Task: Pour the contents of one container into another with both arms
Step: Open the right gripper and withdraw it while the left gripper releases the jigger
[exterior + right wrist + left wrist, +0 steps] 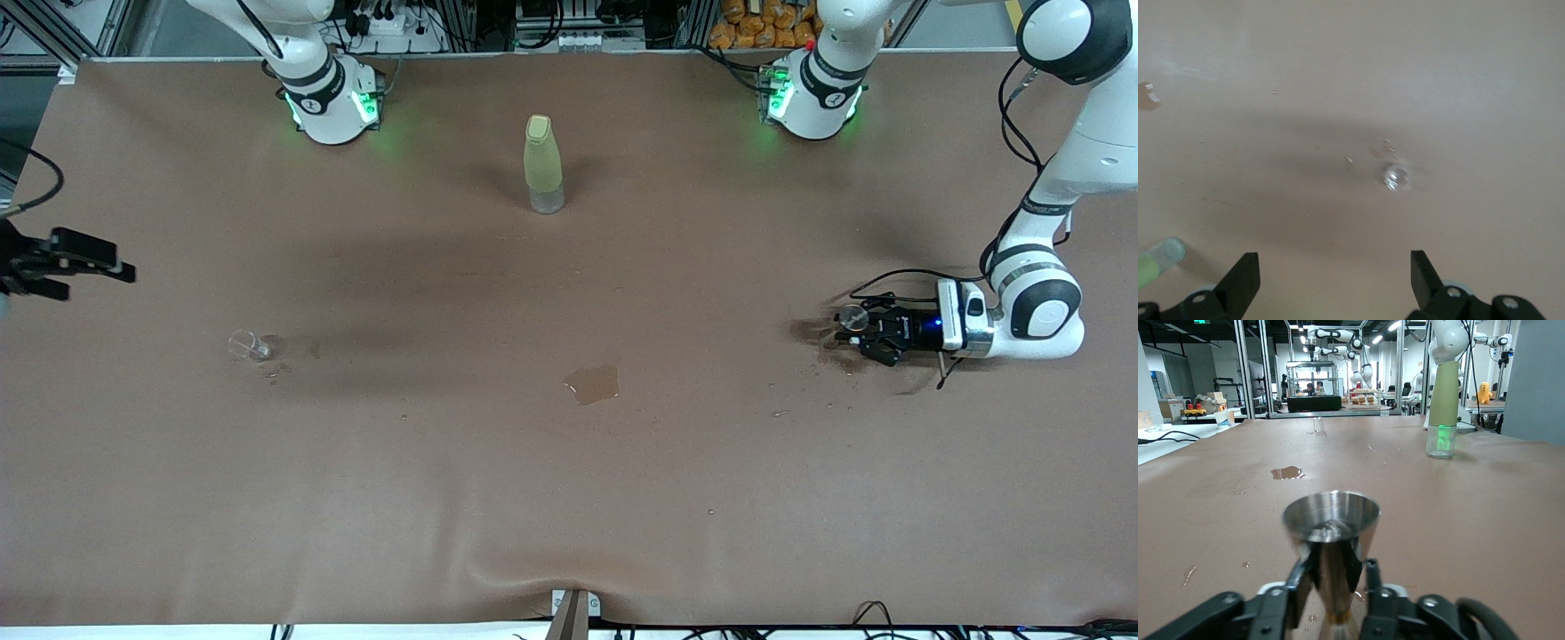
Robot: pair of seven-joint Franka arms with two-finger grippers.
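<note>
Brown matting covers the bench. Left claw [1338, 587] sits low at its own end, fingers flanking a steel measuring cup [1331, 523] set upright; firm grip or loosening cannot be told. Right claw [1335, 280] hovers spread above a small clear glass [248, 345]. Only the front view shows their separation; a puddle [593, 383] and green bottle [543, 164] stand between.

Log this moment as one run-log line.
left gripper: around metal cup, on table | right gripper: open, above small glass | bottle: upright | puddle: mid-table

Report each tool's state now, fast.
Left tool: low at the left arm's end of the table, fingers around the metal jigger; firm grip or loosening cannot be told.
Right tool: open, empty, above the table near the small clear glass.
</note>
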